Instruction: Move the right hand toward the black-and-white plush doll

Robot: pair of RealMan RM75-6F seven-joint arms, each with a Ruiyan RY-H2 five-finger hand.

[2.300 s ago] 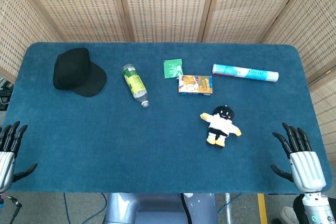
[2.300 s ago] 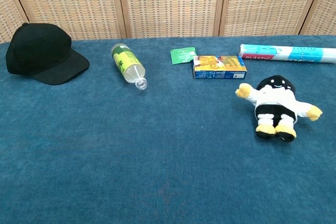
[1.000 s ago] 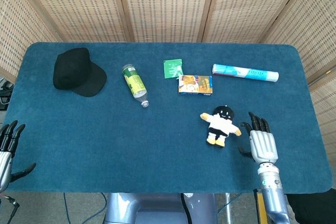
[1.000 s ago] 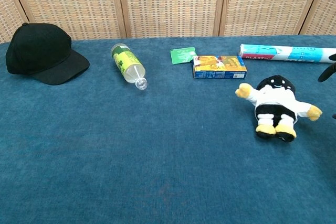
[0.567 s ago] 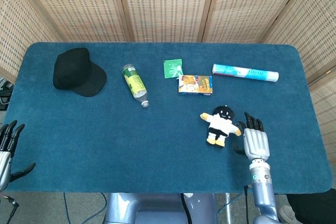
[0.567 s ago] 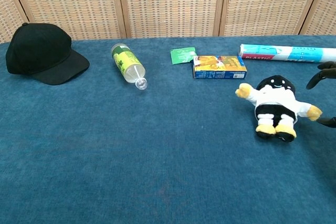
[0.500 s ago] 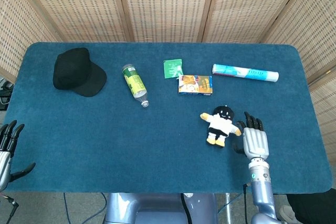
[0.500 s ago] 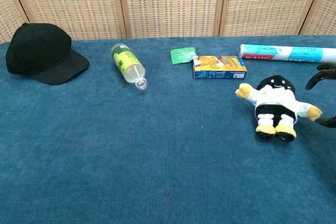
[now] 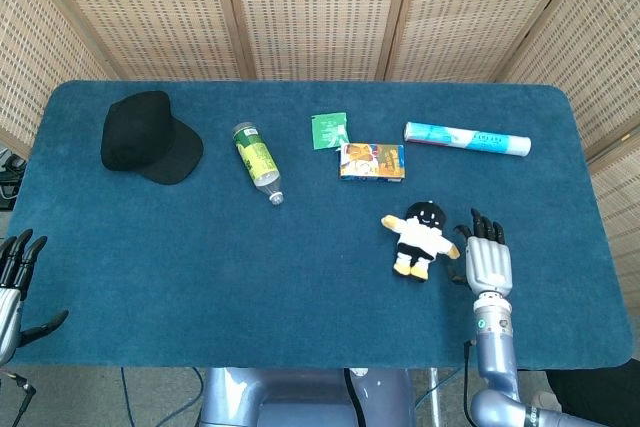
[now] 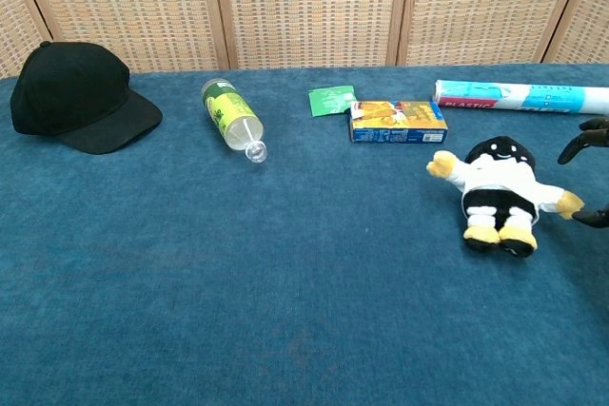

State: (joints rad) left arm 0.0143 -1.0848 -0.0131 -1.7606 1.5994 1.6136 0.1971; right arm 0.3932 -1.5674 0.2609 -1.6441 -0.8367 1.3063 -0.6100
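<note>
The black-and-white plush doll (image 9: 419, 238) (image 10: 499, 191) lies on its back on the blue table, with yellow hands and feet. My right hand (image 9: 487, 260) hovers just right of it, fingers spread and pointing away from me, holding nothing. In the chest view only its dark fingertips (image 10: 590, 140) show at the right edge, close to the doll's yellow hand. My left hand (image 9: 12, 282) stays at the table's near left corner, fingers apart and empty.
A black cap (image 9: 148, 136) lies far left. A plastic bottle (image 9: 256, 159), a green packet (image 9: 329, 130), a small printed box (image 9: 372, 161) and a long white-and-blue roll (image 9: 466, 138) lie across the far half of the table (image 9: 200, 277).
My right hand came in from the near right corner to the doll's right side, then settled there with a slight shift. The left hand and the objects stayed put.
</note>
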